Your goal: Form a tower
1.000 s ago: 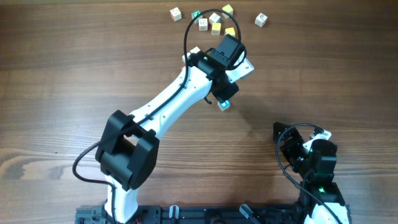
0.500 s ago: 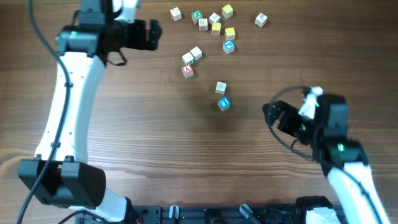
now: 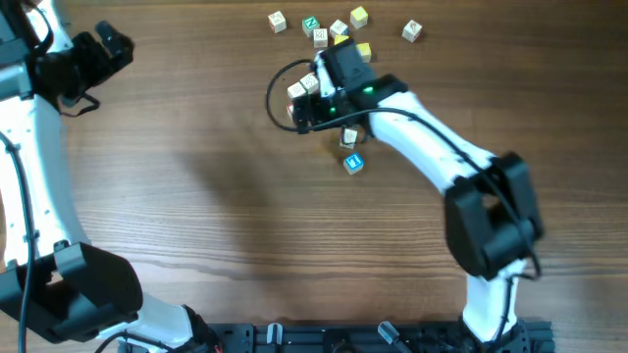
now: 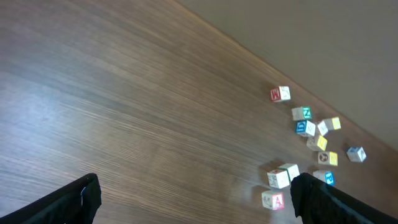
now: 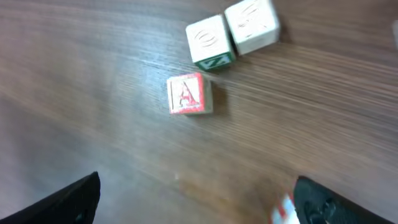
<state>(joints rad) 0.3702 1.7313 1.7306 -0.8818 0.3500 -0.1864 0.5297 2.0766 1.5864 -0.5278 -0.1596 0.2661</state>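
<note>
Right gripper [image 5: 198, 198], jaws spread wide and empty, hovers by the red A cube [image 5: 189, 94], which I see just ahead of it. What I take for the tower [image 3: 354, 164], blue-topped, stands near, toward that arm's base. Left gripper [image 4: 193, 202], likewise spread and empty, is well apart.

The tabletop [image 3: 196, 196] is brown wood with fine, streaked grain. The left arm [image 3: 25, 167] and the right arm [image 3: 422, 135] are white with black joints; the right one shows a small green light. The right arm's fingers [image 5: 68, 202] are black. A pale cube [image 5: 189, 94] bears a red A in a red border. The neighbouring cube [image 5: 211, 42] has a green-lettered side. A third cube [image 3: 354, 163] has a blue top, and a far cube [image 3: 359, 16] is yellow.
</note>
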